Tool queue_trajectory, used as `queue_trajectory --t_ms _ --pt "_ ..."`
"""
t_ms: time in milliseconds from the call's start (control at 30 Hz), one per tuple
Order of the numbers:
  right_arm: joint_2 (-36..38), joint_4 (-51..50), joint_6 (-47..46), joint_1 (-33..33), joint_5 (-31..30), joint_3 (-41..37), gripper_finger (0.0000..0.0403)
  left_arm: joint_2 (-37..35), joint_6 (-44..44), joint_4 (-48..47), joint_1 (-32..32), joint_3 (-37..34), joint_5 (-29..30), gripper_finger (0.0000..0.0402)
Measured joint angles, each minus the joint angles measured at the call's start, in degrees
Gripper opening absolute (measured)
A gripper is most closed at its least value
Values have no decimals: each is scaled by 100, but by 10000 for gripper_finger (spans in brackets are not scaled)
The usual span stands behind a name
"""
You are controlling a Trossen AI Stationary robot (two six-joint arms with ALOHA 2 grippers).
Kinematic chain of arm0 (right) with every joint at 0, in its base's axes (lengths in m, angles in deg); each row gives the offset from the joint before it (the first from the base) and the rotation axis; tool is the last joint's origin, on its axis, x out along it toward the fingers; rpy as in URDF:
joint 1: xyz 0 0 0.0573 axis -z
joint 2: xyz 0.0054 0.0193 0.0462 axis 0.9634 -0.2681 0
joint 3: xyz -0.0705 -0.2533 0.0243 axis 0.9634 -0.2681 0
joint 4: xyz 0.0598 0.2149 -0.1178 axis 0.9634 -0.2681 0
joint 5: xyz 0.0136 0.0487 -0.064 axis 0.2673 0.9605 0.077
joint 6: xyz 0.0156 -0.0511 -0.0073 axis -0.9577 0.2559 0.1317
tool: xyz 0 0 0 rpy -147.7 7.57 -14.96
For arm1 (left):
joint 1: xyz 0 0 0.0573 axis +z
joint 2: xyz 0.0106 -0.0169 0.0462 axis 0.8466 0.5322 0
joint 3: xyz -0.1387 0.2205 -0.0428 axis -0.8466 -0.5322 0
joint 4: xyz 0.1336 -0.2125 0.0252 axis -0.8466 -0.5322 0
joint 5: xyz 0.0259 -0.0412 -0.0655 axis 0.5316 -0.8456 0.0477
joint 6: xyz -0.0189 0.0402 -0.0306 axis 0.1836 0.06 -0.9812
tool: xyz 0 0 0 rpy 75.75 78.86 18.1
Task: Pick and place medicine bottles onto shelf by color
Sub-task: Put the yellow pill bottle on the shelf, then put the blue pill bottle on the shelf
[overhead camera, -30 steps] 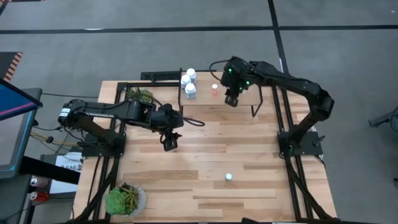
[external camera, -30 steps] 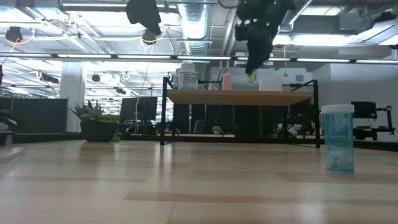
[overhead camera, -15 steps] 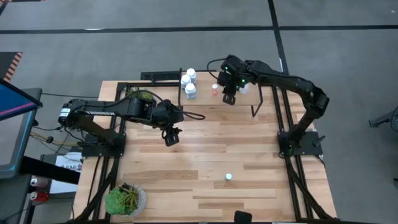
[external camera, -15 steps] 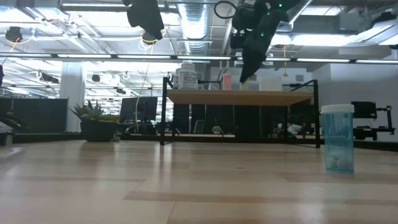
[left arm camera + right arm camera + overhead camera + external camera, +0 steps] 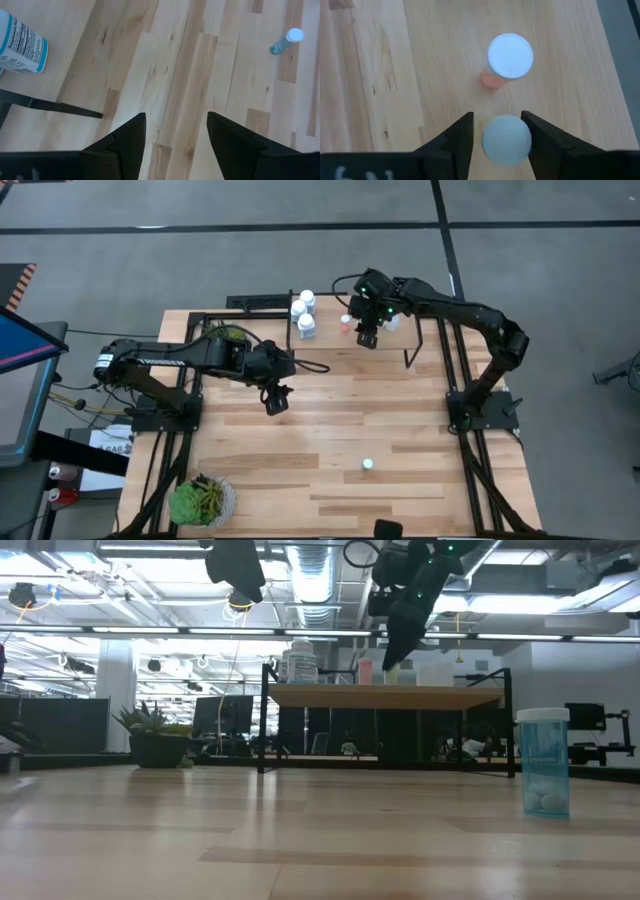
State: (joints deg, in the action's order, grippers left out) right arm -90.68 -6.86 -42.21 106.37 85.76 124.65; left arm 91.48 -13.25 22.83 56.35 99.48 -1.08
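The shelf (image 5: 400, 350) stands at the table's far edge. On it are three larger white bottles (image 5: 301, 313) at its left end and one orange bottle (image 5: 345, 323) (image 5: 509, 57) near the middle. My right gripper (image 5: 367, 335) hovers just right of the orange bottle, open around a small white-capped bottle (image 5: 506, 141) whose body is hidden. A pale-blue bottle (image 5: 368, 464) (image 5: 542, 762) stands upright on the table near the front. My left gripper (image 5: 275, 402) (image 5: 175, 135) is open and empty above the table's middle. My right gripper has let go of the small bottle, whose cap (image 5: 506, 141) is still between its two fingers (image 5: 462, 137). The fingers come from above, pointing down. The bottle stands upright below them, and its lower end (image 5: 392, 667) rests on the shelf board.
A potted plant (image 5: 203, 500) stands at the table's near left corner and another (image 5: 225, 333) at the far left beside the shelf. The shelf's black legs (image 5: 408, 358) stand on the table. Bare planks lie between the shelf and the blue bottle.
My right gripper has set the small bottle down on the shelf, close beside the orange bottle, and opened. My left gripper has moved a little toward the far edge and stays open.
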Motion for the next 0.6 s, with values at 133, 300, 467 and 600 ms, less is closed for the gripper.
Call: queue_trajectory --t_ms 133,300,467,600 --pt "0 77 -1 -7 0 0 200 0 -2 0 0 0 -2 196" --pt "52 15 -3 4 -2 61 215 0 -2 0 0 0 -2 196" --pt "55 -210 -1 5 -4 516 223 0 -4 0 0 0 -2 197" --pt "55 -637 -53 -2 -4 981 224 0 -7 0 0 0 -3 197"
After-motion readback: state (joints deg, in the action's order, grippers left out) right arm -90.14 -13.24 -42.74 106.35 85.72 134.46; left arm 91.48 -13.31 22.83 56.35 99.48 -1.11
